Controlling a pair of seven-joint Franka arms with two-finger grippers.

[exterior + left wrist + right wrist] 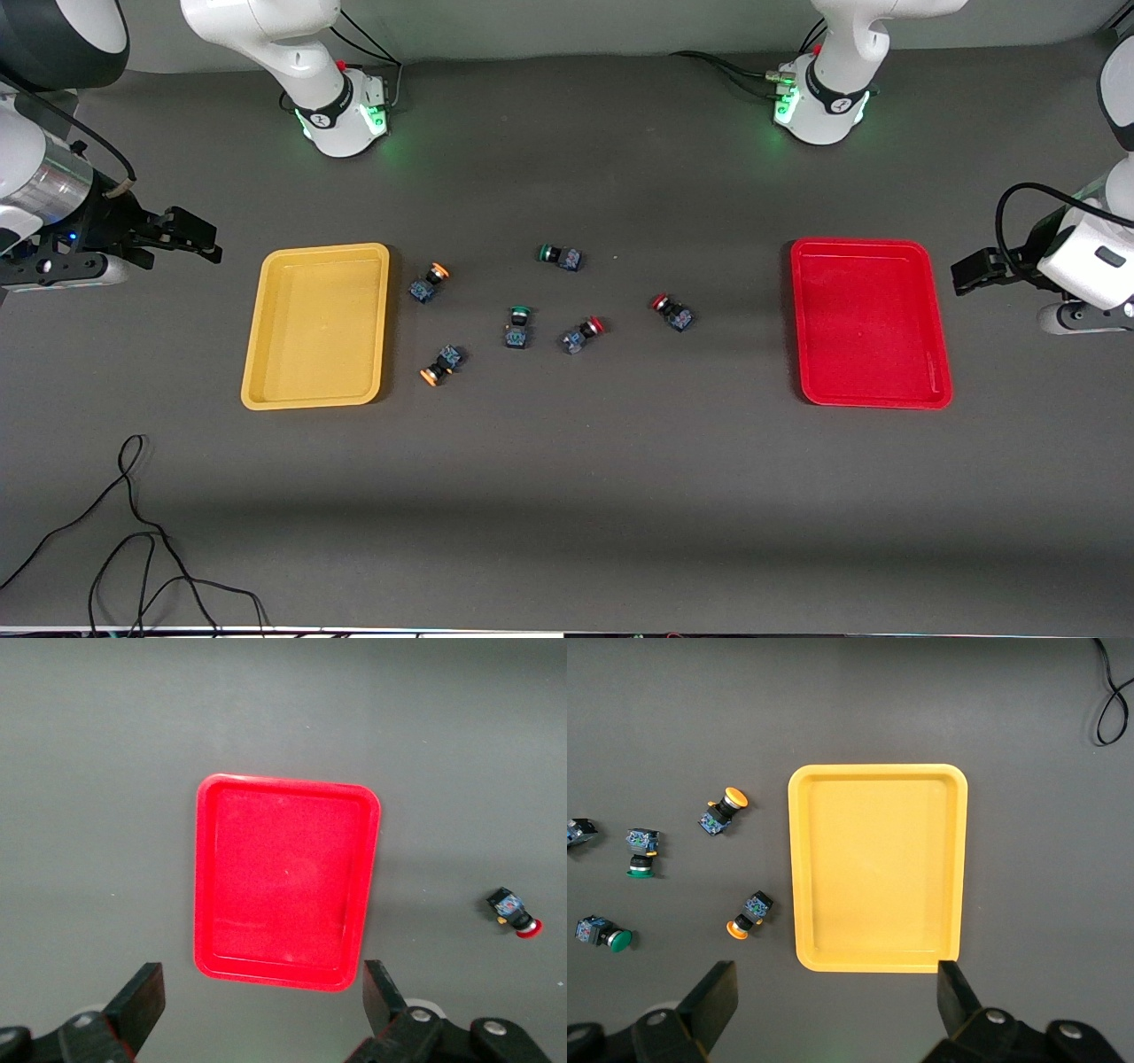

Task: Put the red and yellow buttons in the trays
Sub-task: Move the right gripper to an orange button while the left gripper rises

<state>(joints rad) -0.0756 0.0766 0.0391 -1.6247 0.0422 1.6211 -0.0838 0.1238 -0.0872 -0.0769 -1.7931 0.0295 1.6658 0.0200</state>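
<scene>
I see both shallow plastic trays, yellow (316, 326) and red (870, 322), empty. Left gripper (261, 1003) and right gripper (835, 1003) wait over the worktop ends, fingers wide apart, apparently holding nothing.

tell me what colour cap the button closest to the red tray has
Red: the button nearest the red tray has a red cap, clearest in the front view.

Glossy smooth plastic: yellow tray (316, 328), red tray (870, 323). Matt grey table (567, 496). Shiny white arm shells.
</scene>
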